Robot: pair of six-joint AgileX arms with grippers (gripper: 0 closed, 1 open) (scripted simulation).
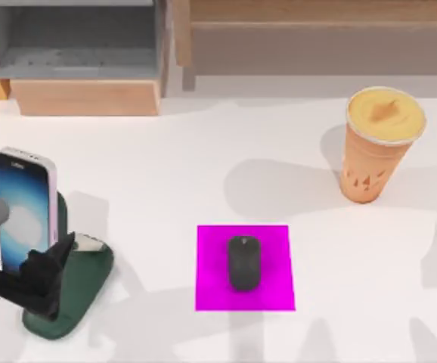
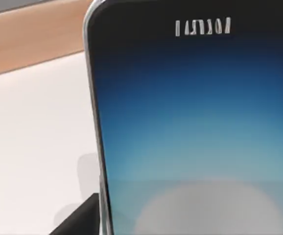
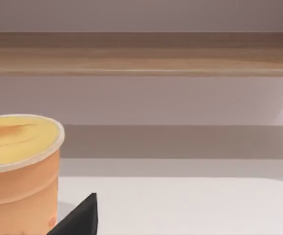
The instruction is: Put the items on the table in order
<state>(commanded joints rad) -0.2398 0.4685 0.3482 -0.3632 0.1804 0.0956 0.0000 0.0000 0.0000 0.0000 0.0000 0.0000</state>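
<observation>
**Phone upright in stand, left gripper right at it**

Lower left of the top view: the smartphone [image 1: 25, 208] stands upright w/ its blue-white screen lit, leaning in the dark green phone stand [image 1: 71, 291]. The left gripper [image 1: 46, 278] sits at the phone's lower part, black fingers [image 1: 52, 261] against its lower edge and over the stand. Can't tell whether it's gripping the phone or just beside it; finger spread isn't readable from above.

Left wrist view: phone screen [image 2: 195, 127] v. close, taking up most of the right side, pale row of marks near its upper edge, silvery side rail running down. A dark fingertip [image 2: 80, 220] pokes in at the bottom, touching or just beside the phone's edge. White table [image 2: 34, 142] on the left, wooden strip in the upper left corner.

Centre bottom of the top view: small black mouse [image 1: 243, 262] lies on the magenta pad [image 1: 211, 291], roughly mid-pad, long axis pointing away from the front edge.

Upper right: orange cup [image 1: 370, 170] w/ yellow lid [image 1: 385, 115], upright on the white table [image 1: 203, 166], well apart from pad and phone.

Right wrist view: the cup [image 3: 19, 181] stands at lower left, lid [image 3: 16, 139] on, a black fingertip [image 3: 80, 218] of the right gripper near it, apart from the cup wall. Can't tell that gripper's opening either. Wooden shelving [image 3: 141, 54] runs across behind.

Shelving w/ grey compartments [image 1: 82, 45] lines the top of the top view.
</observation>
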